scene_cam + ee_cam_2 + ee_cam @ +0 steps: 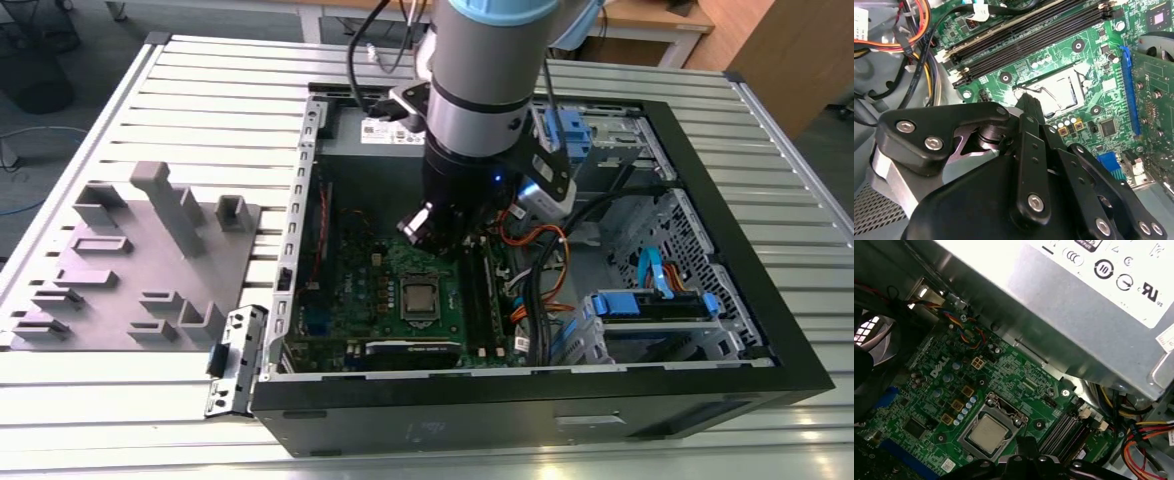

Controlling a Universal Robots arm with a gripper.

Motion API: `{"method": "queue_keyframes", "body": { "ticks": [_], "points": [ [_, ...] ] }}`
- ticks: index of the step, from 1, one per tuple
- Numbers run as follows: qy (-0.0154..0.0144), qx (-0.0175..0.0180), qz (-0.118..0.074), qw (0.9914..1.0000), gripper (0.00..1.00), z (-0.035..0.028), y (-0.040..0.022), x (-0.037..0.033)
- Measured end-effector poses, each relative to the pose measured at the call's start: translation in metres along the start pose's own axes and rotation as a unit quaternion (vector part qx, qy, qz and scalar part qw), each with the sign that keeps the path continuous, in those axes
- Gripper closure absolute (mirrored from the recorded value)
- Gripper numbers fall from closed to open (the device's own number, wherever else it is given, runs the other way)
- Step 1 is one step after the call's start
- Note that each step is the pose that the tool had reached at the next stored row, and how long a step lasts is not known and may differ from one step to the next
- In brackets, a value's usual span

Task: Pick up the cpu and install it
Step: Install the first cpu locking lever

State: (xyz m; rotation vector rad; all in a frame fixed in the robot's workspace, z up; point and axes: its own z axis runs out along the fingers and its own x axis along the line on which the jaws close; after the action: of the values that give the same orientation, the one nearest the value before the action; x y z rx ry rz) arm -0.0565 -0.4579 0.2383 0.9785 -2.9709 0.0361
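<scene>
The exterior view looks down at a steep angle from a distance onto the open computer case point(534, 250) lying on the slatted counter point(200, 80), with the arm point(483, 90) entering from above. Both wrist views sit close above the green motherboard point(954, 390), looking down obliquely past the gripper's black linkage. The second wrist view faces the memory slots point(1029, 35); the first wrist view faces the power supply point(1079, 305). All three views share the CPU socket point(989, 432).

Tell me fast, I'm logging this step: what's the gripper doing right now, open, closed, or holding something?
Gripper: closed, holding nothing; it hangs above the green board, near the socket where the cpu already sits.
</scene>
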Motion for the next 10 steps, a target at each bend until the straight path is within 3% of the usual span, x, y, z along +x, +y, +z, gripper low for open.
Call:
{"method": "queue_keyframes", "body": {
  "ticks": [10],
  "points": [
    [0.0139,-0.0097,-0.004,0.99985,0.89,0.012,-0.0043,-0.0022]
  ]
}}
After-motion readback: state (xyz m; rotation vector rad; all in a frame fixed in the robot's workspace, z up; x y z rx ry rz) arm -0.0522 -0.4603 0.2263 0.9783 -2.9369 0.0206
